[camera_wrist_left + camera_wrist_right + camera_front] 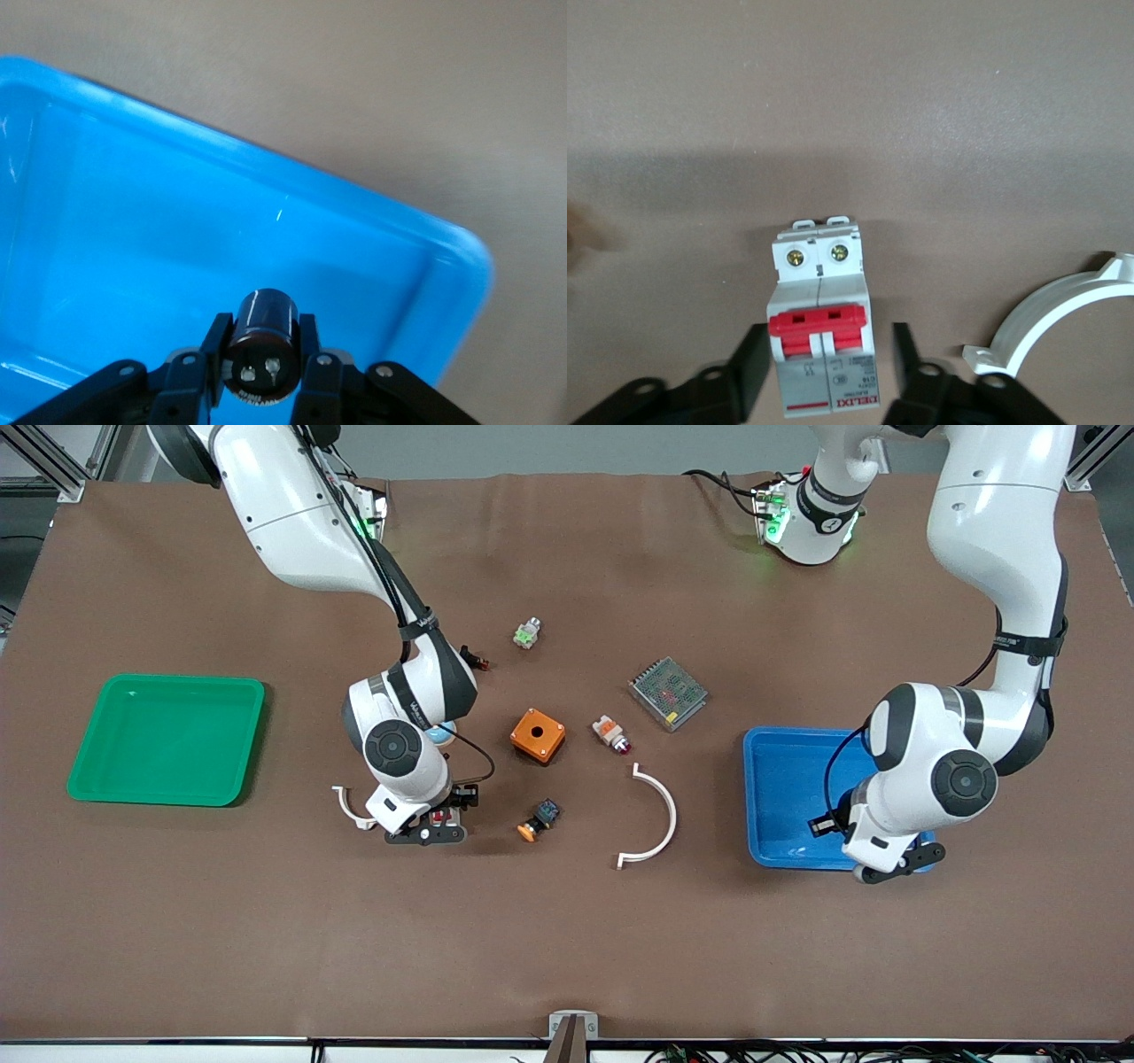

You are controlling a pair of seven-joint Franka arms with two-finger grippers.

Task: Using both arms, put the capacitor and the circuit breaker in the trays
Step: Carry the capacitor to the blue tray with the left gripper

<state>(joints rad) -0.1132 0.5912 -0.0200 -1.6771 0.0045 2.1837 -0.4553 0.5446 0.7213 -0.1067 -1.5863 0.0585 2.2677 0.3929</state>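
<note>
Capacitor (262, 341), a stubby black cylinder, sits clamped between the fingers of the left gripper (262, 372), which hangs over the blue tray (133, 257) near a corner of it, at the left arm's end of the table. Circuit breaker (821, 323) lies flat on the brown table (850, 106) between the spread fingers of the right gripper (824, 376), neither finger touching it. A white curved clip (1050, 319) lies just beside it.
</note>
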